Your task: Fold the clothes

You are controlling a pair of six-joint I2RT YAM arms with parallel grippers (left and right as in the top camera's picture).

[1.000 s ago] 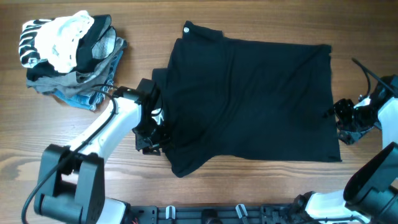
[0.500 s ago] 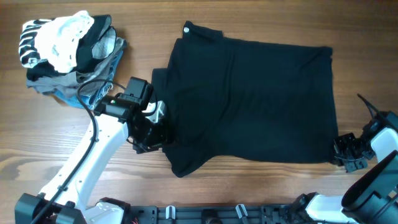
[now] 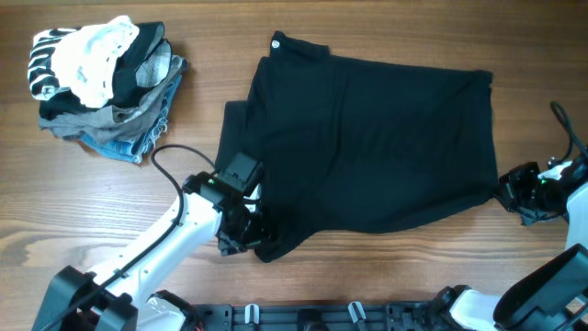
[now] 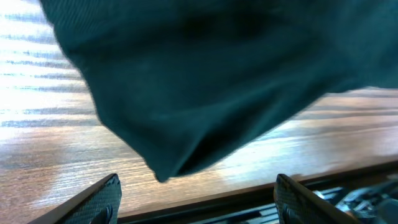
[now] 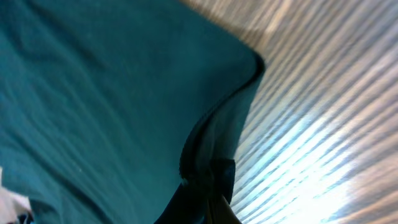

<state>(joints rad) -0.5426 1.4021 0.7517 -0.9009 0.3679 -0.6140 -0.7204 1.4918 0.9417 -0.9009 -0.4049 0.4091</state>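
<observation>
Though apart from the pile [image 3: 103, 90], clothes [image 3: 367, 138] in clamped right jaws; left jaws apart.

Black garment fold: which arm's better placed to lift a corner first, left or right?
Right. The right tool looks shut on the black garment at the near-right corner, with fabric bunched into it in the wrist view. The left tool is open, the near-left corner lying loose ahead of it.

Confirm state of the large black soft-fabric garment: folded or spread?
Spread. The large black soft-fabric garment lies flat across the wooden table; no half folded over.
</observation>
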